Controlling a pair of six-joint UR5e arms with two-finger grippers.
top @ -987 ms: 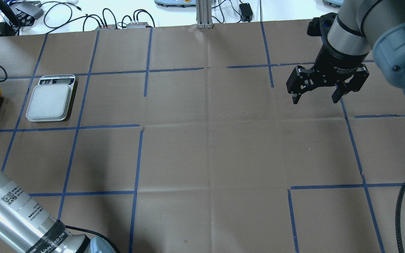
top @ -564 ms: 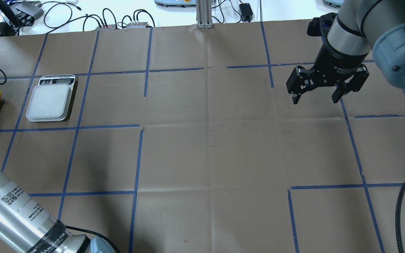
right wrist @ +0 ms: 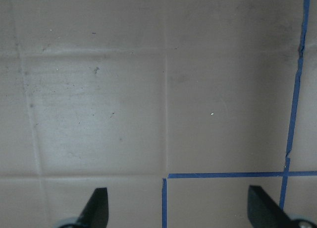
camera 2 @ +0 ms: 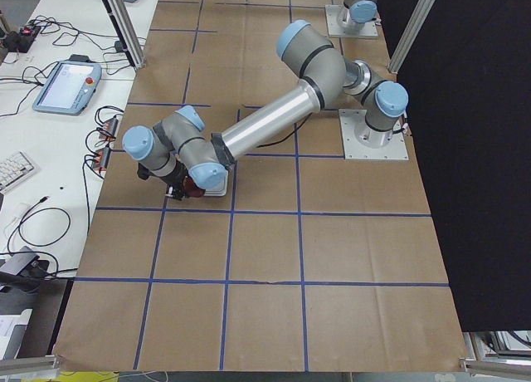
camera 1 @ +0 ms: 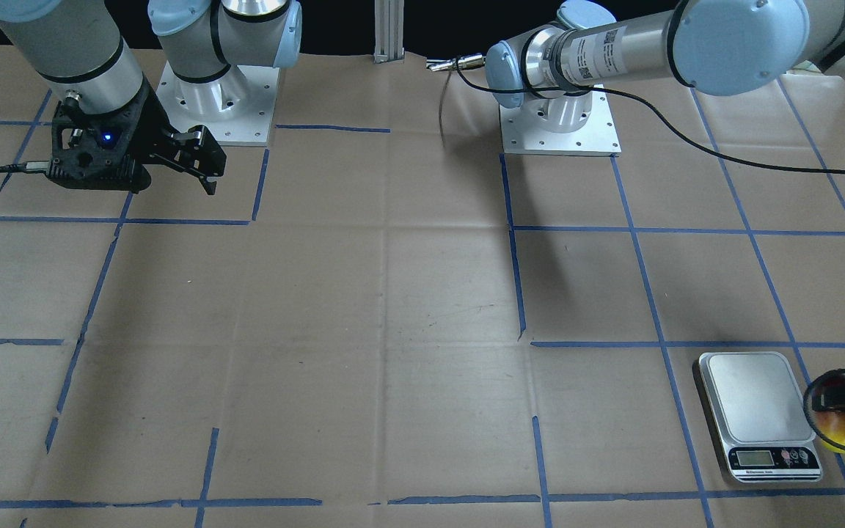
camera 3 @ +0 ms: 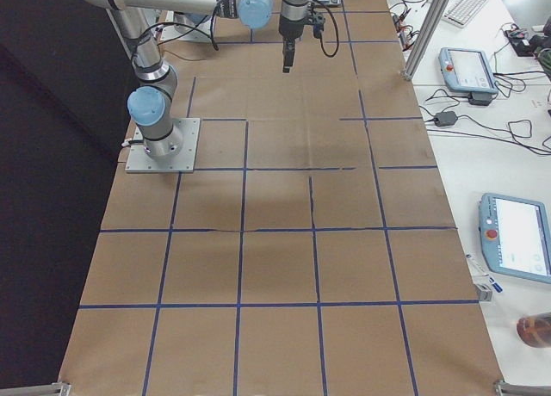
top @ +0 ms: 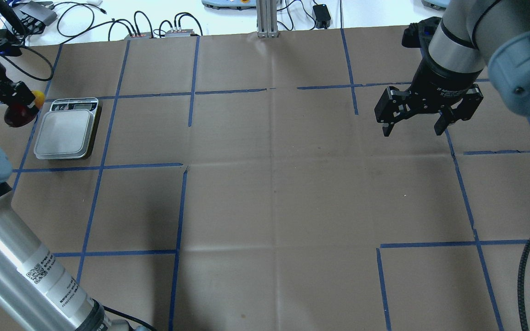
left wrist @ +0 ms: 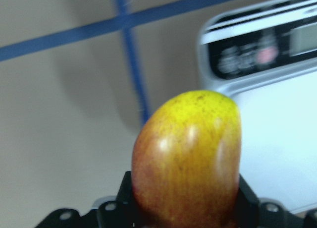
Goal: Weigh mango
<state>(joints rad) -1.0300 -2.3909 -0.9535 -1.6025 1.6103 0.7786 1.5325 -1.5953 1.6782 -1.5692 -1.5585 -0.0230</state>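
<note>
My left gripper (top: 16, 103) is shut on the mango (top: 20, 111), dark red with a yellow end, and holds it in the air just left of the scale (top: 65, 133). In the left wrist view the mango (left wrist: 190, 158) fills the middle, yellow end forward, with the scale's display (left wrist: 267, 49) and white platform (left wrist: 277, 139) to its right. In the front view the mango (camera 1: 842, 431) hangs beside the scale (camera 1: 758, 411). My right gripper (top: 413, 128) is open and empty, hovering above the table at the far right; its fingertips (right wrist: 96, 205) show over bare paper.
The table is covered in brown paper with blue tape lines (top: 187, 170). Cables and boxes (top: 154, 27) lie beyond the far edge. A metal post (top: 267, 18) stands at the back middle. A black cable (top: 527, 266) hangs at the right.
My left gripper has carried the mango away from the robot along the scale's left side and a little closer to it. The right arm has not moved.
</note>
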